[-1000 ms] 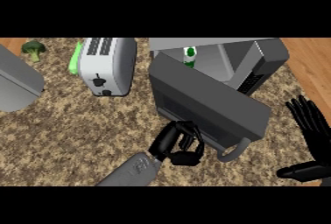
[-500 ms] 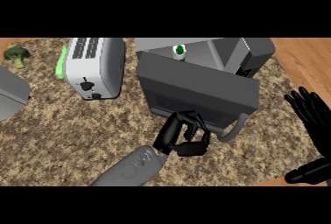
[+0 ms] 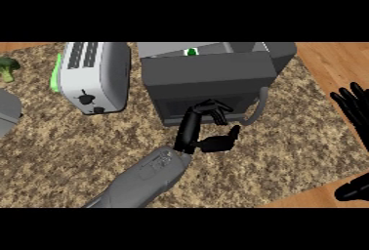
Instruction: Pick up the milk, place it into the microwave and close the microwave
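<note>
- One milk (image 3: 192,51) is sitting inside the microwave (image 3: 277,51), with only its green-capped top showing above the door (image 3: 209,78).
- One left hand (image 3: 193,131) is pressing its fingers against the door's front, holding nothing; closing the door looks like the step in hand.
- Next, the push is needing to swing the door flush, fingers clear of the handle (image 3: 258,105).
- One right hand (image 3: 353,107) is resting open at the right edge.
- One toaster (image 3: 93,75) and one broccoli (image 3: 7,68) are standing off to the left.

we find no readable text, label, brand, number or sign on the microwave (image 3: 209,83), the toaster (image 3: 93,73) or the milk (image 3: 192,51).
</note>
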You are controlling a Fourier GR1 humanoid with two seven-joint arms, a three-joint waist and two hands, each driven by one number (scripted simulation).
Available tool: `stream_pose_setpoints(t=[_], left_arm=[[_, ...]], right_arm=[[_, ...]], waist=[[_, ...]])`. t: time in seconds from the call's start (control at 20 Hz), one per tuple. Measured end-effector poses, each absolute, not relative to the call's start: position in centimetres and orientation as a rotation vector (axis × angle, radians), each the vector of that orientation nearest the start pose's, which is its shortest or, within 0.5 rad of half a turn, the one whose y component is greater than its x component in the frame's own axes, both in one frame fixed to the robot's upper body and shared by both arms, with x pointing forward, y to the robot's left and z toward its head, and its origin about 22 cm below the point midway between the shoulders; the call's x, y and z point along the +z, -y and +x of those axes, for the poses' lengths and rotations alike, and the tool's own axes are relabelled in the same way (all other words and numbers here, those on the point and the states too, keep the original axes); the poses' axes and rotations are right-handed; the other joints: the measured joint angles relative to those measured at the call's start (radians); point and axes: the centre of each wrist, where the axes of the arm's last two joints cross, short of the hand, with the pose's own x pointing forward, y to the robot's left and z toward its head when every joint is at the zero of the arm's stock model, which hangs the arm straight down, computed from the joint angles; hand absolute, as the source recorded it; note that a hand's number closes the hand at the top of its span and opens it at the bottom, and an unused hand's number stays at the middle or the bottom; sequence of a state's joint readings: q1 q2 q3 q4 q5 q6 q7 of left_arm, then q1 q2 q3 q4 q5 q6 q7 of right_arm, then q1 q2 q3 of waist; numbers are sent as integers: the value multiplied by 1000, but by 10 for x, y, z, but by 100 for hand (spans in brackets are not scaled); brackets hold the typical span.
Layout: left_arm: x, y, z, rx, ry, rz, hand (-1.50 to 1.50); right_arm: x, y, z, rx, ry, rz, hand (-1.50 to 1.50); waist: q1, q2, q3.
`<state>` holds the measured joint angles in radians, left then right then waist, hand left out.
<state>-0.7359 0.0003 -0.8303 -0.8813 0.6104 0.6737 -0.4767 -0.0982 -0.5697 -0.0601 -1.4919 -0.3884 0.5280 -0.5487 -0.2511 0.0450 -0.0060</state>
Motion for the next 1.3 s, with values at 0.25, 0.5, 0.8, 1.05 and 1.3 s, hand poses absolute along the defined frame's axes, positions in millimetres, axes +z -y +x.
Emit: stream_pose_setpoints(t=[0.25, 0.5, 0.8, 1.05, 1.3], left_arm=[[6, -17, 322, -197, 1801, -57, -150], [9, -14, 318, -126, 1786, -54, -150], [13, -10, 317, -80, 1789, -70, -150], [16, -8, 318, -62, 1800, -79, -150], [16, -7, 318, -51, 1810, -90, -150]], right_arm=[[115, 377, 275, 591, 2150, 273, 150], [155, 386, 281, 722, 2235, 94, 150], [176, 390, 285, 792, 2275, -19, 150], [185, 390, 289, 821, 2295, -57, 150], [194, 391, 293, 835, 2313, -84, 150]], waist=[[-26, 7, 1], [-33, 13, 0], [-32, 27, 1], [-28, 36, 2], [-24, 42, 3]])
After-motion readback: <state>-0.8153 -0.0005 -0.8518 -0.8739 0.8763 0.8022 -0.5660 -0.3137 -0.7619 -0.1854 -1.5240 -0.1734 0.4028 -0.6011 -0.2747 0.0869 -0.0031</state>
